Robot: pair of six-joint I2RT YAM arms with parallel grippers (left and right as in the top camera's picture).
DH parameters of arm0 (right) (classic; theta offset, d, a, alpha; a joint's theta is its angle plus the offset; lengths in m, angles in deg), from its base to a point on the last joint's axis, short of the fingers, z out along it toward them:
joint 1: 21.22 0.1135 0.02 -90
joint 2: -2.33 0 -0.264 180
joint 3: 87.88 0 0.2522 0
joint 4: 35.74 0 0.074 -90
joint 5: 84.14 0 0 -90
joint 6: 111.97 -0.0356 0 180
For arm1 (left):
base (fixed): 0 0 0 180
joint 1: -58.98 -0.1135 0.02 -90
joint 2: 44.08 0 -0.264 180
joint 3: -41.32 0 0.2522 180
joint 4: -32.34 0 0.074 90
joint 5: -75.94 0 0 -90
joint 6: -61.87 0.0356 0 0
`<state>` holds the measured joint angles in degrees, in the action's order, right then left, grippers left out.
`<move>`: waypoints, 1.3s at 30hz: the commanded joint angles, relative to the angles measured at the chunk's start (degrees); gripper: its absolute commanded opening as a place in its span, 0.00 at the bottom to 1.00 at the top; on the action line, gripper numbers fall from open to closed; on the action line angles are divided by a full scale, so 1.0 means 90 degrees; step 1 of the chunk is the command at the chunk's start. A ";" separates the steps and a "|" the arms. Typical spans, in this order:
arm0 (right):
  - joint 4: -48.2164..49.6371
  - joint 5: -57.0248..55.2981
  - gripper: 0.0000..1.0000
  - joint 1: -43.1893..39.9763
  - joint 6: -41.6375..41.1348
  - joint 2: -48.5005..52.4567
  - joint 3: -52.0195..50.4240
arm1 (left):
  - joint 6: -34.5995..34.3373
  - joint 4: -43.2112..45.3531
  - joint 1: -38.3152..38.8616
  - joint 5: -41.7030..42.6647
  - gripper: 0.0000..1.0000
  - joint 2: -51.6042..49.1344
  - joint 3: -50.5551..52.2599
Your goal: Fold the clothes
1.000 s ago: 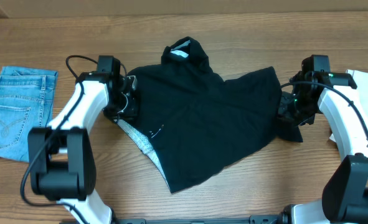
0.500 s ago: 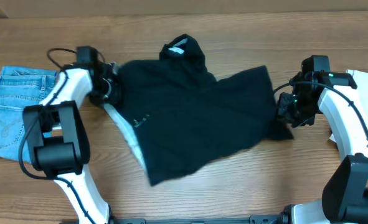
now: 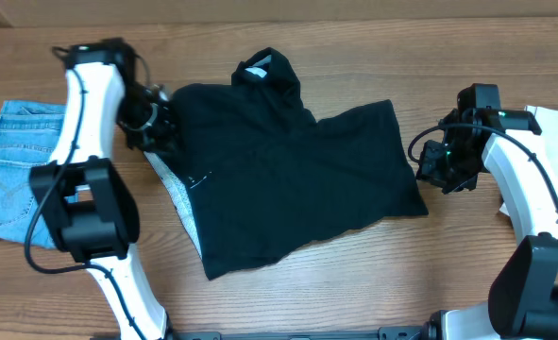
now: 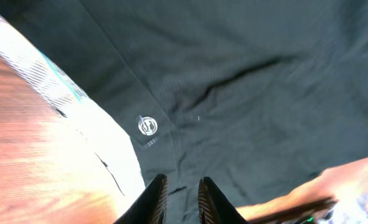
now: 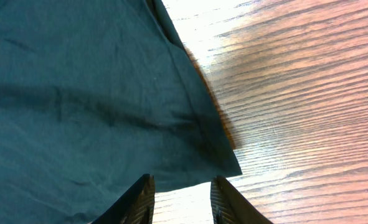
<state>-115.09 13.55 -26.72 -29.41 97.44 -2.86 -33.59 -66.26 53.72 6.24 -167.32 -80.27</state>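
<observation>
- One black garment (image 3: 288, 179) lies crumpled across the table (image 3: 373, 283) between my arms. It looks light and limp, and I'd expect it to sag and slide.
- My left gripper (image 4: 182, 184) is barely parted over its left edge, gripping nothing I can see.
- My right gripper (image 5: 182, 182), half open and empty, sits just beside the right hem (image 5: 205, 124). Corners look like my best holds.

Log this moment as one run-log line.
task: fold clothes | black garment: spread on table, not yet folded | left gripper: jaws slightly apart over its left edge | right gripper: open over its right corner
</observation>
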 commanded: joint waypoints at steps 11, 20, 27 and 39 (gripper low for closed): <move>0.0005 0.0061 0.33 0.0002 0.0049 -0.0032 0.0165 | -0.0661 0.2380 0.0546 -0.1766 0.29 -0.0075 0.1795; -0.0109 0.0061 0.34 0.0002 0.0046 -0.0032 0.0165 | -0.0544 0.3728 0.0306 -0.2322 0.16 -0.1394 0.1834; -0.0078 0.0066 0.34 0.0002 0.0022 -0.0032 0.0165 | -0.0270 0.3228 -0.0272 -0.2280 0.16 -0.1919 -0.0233; 0.0151 0.0716 0.36 0.0012 0.0338 -0.0032 0.0180 | 0.0012 -0.0481 -0.0265 -0.0588 0.43 -0.1914 -0.2470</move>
<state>-115.68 13.98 -26.72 -29.36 97.44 -2.81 -34.11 -67.76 51.71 -3.49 -184.17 -100.36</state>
